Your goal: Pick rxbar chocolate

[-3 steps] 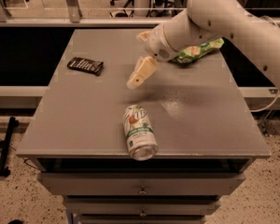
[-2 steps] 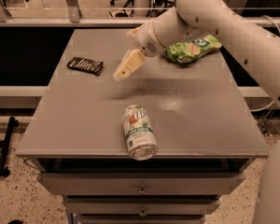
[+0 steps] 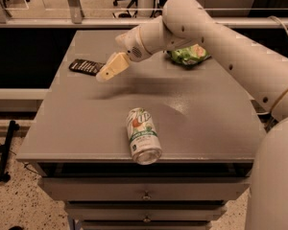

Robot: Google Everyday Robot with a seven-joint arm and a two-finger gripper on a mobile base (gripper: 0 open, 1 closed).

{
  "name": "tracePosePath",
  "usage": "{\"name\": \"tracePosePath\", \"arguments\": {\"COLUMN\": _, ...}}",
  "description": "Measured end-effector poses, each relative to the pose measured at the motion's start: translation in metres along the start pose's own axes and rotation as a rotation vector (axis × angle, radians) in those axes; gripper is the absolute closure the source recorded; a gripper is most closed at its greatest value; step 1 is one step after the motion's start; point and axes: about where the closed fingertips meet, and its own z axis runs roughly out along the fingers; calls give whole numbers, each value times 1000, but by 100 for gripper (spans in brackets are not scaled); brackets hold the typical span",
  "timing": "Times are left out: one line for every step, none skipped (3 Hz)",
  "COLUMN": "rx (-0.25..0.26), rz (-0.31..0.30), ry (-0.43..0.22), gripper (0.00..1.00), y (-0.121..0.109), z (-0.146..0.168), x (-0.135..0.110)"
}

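The rxbar chocolate (image 3: 85, 66), a small flat dark bar with pale lettering, lies on the grey table (image 3: 192, 114) near its far left edge. My gripper (image 3: 105, 74) hangs above the table just right of the bar, its tip beside the bar's near right end and partly over it. A white-green soda can (image 3: 142, 134) lies on its side near the table's front edge. A green crinkly snack bag (image 3: 188, 55) lies at the back right, partly behind my arm.
My arm (image 3: 221, 47) reaches in from the right across the back of the table. Drawers (image 3: 144, 195) sit under the tabletop. A dark stand leg (image 3: 5, 152) is on the floor at left.
My gripper has moved left across the table, from the middle back toward the rxbar chocolate. The can, bag and bar have not moved.
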Motion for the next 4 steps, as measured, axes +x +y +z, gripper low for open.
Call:
{"name": "tracePosePath", "arguments": {"rx": 32, "rz": 2, "ry": -21, "gripper": 0, "y": -2, "z": 21, "x": -1}}
{"name": "tracePosePath", "arguments": {"rx": 55, "rz": 20, "ry": -16, "gripper": 0, "y": -5, "z": 36, "x": 4}}
{"name": "tracePosePath", "arguments": {"rx": 55, "rz": 53, "ry": -9, "gripper": 0, "y": -4, "z": 49, "x": 10}}
{"name": "tracePosePath", "arguments": {"rx": 68, "rz": 91, "ry": -9, "gripper": 16, "y": -8, "z": 52, "x": 19}}
